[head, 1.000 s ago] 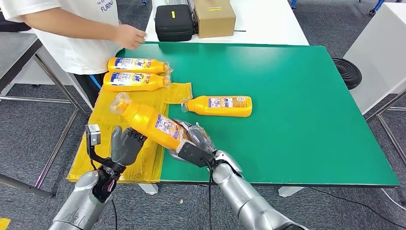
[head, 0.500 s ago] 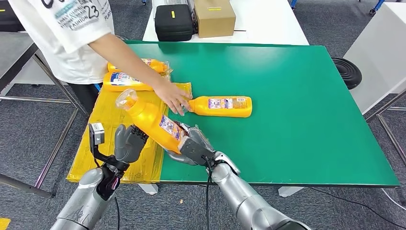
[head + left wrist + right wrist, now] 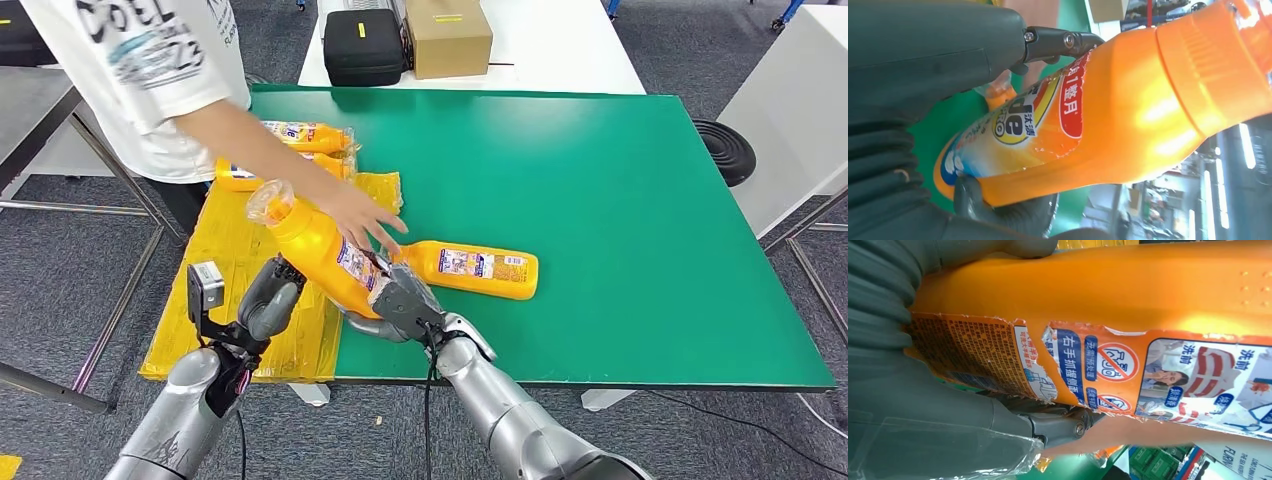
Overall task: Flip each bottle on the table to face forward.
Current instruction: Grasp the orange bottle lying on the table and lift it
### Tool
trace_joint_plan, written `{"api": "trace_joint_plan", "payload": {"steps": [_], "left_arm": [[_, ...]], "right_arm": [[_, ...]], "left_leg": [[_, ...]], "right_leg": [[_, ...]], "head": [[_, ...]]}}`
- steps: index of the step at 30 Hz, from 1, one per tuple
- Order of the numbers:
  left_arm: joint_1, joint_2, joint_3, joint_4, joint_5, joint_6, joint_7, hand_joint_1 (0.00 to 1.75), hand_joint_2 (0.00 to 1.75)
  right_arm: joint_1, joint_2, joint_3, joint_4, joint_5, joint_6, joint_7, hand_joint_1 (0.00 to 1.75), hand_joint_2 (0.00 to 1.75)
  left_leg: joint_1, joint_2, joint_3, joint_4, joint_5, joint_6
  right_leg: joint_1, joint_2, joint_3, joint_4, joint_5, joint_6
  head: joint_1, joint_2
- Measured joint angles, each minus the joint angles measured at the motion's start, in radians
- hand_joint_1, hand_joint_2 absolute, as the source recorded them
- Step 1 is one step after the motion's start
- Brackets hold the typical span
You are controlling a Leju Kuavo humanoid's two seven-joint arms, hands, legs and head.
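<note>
Nearest the table's front edge, the right hand (image 3: 400,300) grips the base end of an orange detergent bottle (image 3: 325,250), fingers wrapped around its labelled body. The bottle is raised off the surface and tilted, its plastic-wrapped cap end pointing up and away to the left. The left hand (image 3: 268,300) is beside the bottle's underside over the yellow plastic sheet (image 3: 225,290); in the left wrist view its dark fingers (image 3: 998,210) press against the bottle's lower end, so both hands support it.

Just beyond, a second orange bottle (image 3: 475,268) lies on its side on the green table (image 3: 620,200), label up, its neck end close to the right hand. A person's hand (image 3: 365,215) reaches across, just above the held bottle and that neck.

Farther back on the left, two more bottles (image 3: 305,135) lie by the far end of the yellow sheet, partly hidden by the person's arm. The table's right half is open green surface. Past the far edge stand a black case (image 3: 362,45) and a cardboard box (image 3: 448,35).
</note>
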Motion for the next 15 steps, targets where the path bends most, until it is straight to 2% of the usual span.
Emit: {"api": "trace_joint_plan", "payload": {"steps": [5, 15], "left_arm": [[0.0, 0.0, 0.0, 0.0, -0.077, 0.053, -0.017, 0.0, 1.75], [-0.002, 0.0, 0.001, 0.0, -0.121, 0.095, -0.02, 0.0, 1.75]], "right_arm": [[-0.001, 0.003, -0.002, 0.002, 0.0, 0.006, 0.003, 1.75, 1.75], [-0.01, 0.014, 0.0, 0.007, 0.033, 0.017, 0.022, 1.75, 1.75]], "left_leg": [[0.0, 0.0, 0.0, 0.0, 0.0, 0.0], [0.0, 0.0, 0.0, 0.0, 0.0, 0.0]], "right_leg": [[0.0, 0.0, 0.0, 0.0, 0.0, 0.0], [0.0, 0.0, 0.0, 0.0, 0.0, 0.0]], "head": [[0.0, 0.0], [0.0, 0.0]]}}
